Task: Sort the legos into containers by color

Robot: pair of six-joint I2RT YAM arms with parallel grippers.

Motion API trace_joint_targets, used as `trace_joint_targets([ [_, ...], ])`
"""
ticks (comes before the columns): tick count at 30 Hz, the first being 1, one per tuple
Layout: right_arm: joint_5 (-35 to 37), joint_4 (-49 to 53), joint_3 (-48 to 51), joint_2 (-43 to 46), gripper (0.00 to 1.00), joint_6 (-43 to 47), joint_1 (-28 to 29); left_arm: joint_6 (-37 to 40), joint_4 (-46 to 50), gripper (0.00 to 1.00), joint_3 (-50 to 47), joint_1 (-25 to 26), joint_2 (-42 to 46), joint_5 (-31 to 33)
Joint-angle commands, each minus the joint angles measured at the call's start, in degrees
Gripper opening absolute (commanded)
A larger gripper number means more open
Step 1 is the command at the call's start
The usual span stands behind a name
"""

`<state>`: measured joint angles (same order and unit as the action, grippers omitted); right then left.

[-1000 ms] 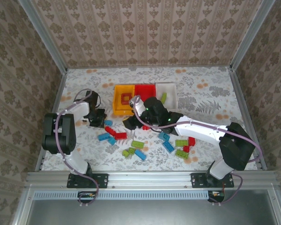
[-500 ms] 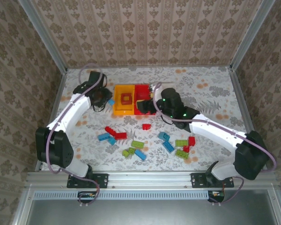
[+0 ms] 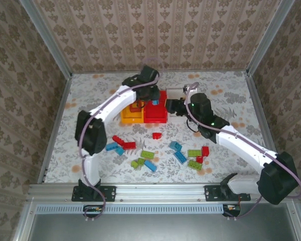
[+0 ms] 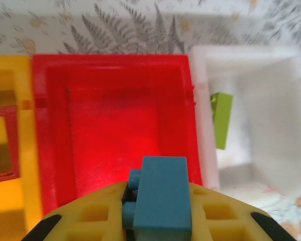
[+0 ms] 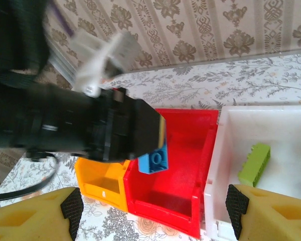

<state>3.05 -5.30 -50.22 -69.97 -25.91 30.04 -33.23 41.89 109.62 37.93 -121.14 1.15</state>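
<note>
Your left pincer (image 3: 151, 96) is clenched on a blue brick (image 4: 160, 198), which sits upright between the yellow pads (image 4: 218, 221) with its studs facing left in the left wrist view. It hangs over the red bin (image 4: 115, 70), about midway between that bin's left and right walls. The three bins stand in a row, walls touching, toward the far edge of the counter (image 3: 226, 100) and about midway along it: the yellow-orange bin (image 3: 128, 116) on the left, the red one in the middle, and the white bin (image 5: 291, 125) on the right. A red square frame (image 3: 136, 106) lies in the yellow-orange bin, and a lime green brick (image 5: 254, 164) lies in the white bin against the wall it shares with the red bin. Your right pincer (image 3: 169, 105) is released, its yellow fingers (image 5: 35, 216) spread wide, and it hovers over the white bin, pointing toward the left pincer and the blue brick. The loose legos (image 3: 147, 154), in red, blue and lime green, lie scattered across the middle of the counter, between the bins and the near edge and well apart from both pincers.
</note>
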Motion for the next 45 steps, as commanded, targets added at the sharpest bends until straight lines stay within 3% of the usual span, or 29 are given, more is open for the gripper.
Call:
trace_joint_targets([
  [1,1.5,1.5,2.0,3.1,0.78,-1.9,-0.8,3.5,4.7,0.19,3.4,0.1,-2.7,0.8],
  [10,1.5,3.2,4.2,5.7,0.78,-2.0,-1.7,2.7,5.8,0.22,5.0,1.3,-8.1,-1.4],
  [27,3.5,9.8,3.8,7.2,0.79,-3.5,-1.9,1.5,6.9,0.4,3.1,1.3,-7.5,-3.8],
  [31,3.8,11.6,3.4,8.1,0.79,-2.9,-2.0,1.4,7.1,0.4,3.1,1.1,-5.9,-3.2],
  [34,4.9,16.3,1.6,8.6,0.77,-2.9,-2.0,1.0,7.3,0.41,3.1,1.0,-3.4,-2.3],
  [38,7.9,31.3,-3.8,7.8,0.73,-9.0,-2.0,1.3,6.6,0.49,1.7,1.1,1.7,-1.5],
  [45,5.7,48.9,-7.8,4.9,0.68,-23.1,-1.5,6.1,-2.4,0.55,-12.7,1.9,16.6,-5.3],
])
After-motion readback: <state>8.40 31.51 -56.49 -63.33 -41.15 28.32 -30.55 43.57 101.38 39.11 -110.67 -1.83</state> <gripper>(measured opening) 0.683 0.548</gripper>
